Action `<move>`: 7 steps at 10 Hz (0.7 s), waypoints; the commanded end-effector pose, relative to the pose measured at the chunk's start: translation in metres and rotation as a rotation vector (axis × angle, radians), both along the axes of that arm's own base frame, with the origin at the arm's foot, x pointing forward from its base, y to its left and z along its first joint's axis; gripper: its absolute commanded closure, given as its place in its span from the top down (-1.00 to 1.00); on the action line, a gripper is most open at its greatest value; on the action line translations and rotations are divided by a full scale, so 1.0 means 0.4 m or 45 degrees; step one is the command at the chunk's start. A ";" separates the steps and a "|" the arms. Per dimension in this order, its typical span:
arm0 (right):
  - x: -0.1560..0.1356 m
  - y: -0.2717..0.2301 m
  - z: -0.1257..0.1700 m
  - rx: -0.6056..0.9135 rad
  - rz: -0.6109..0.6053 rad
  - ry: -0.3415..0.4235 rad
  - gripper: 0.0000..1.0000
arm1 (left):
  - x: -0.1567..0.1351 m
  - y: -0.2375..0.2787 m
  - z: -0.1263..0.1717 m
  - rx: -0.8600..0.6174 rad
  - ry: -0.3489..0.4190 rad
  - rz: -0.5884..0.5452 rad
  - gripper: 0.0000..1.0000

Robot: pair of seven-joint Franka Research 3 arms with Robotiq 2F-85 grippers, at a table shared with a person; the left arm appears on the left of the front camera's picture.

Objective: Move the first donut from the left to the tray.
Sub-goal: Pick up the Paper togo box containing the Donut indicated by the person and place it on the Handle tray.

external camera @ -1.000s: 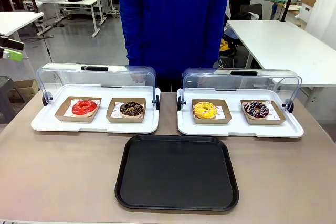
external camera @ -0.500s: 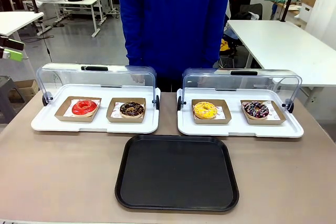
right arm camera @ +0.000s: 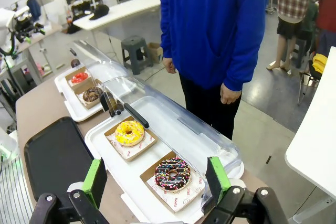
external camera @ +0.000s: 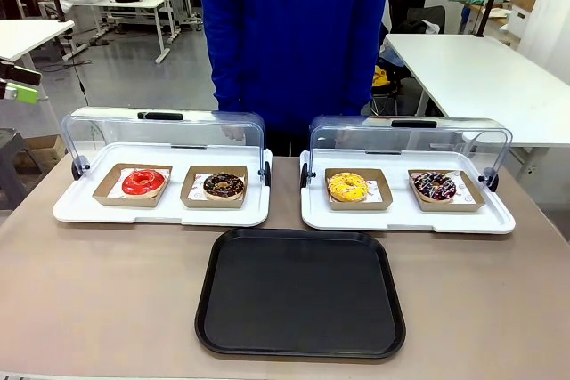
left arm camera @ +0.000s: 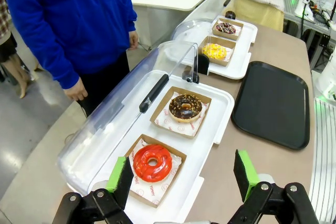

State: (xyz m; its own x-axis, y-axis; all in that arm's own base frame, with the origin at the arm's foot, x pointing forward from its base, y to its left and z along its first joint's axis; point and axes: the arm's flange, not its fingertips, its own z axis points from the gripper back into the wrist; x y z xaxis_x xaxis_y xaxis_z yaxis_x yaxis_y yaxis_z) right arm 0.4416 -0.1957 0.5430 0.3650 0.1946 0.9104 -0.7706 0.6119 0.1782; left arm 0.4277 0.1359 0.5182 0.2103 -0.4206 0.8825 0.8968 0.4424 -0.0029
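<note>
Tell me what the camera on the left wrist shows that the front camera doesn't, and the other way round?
Left wrist view: the left gripper, jaws open, its green pads framing the red donut, and the person's hand hanging at their side. Front view: a white table behind, at picture right. Shared: the red donut, the chocolate donut, the yellow donut, the black tray and the clear lids.

You see a glossy red glaze on the first donut from the left (left arm camera: 140, 165), held in matt brown cardboard (external camera: 129, 202) with white paper (left arm camera: 139, 146), beyond the smooth black plastic tray (external camera: 298, 295).
</note>
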 end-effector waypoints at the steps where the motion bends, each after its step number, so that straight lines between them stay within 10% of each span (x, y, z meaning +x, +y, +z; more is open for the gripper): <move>1: 0.001 0.003 0.001 0.006 0.006 -0.010 1.00 | 0.000 -0.001 0.002 -0.012 -0.013 -0.010 1.00; 7: 0.001 0.003 0.001 0.006 0.006 -0.010 1.00 | 0.000 -0.001 0.002 -0.012 -0.013 -0.010 1.00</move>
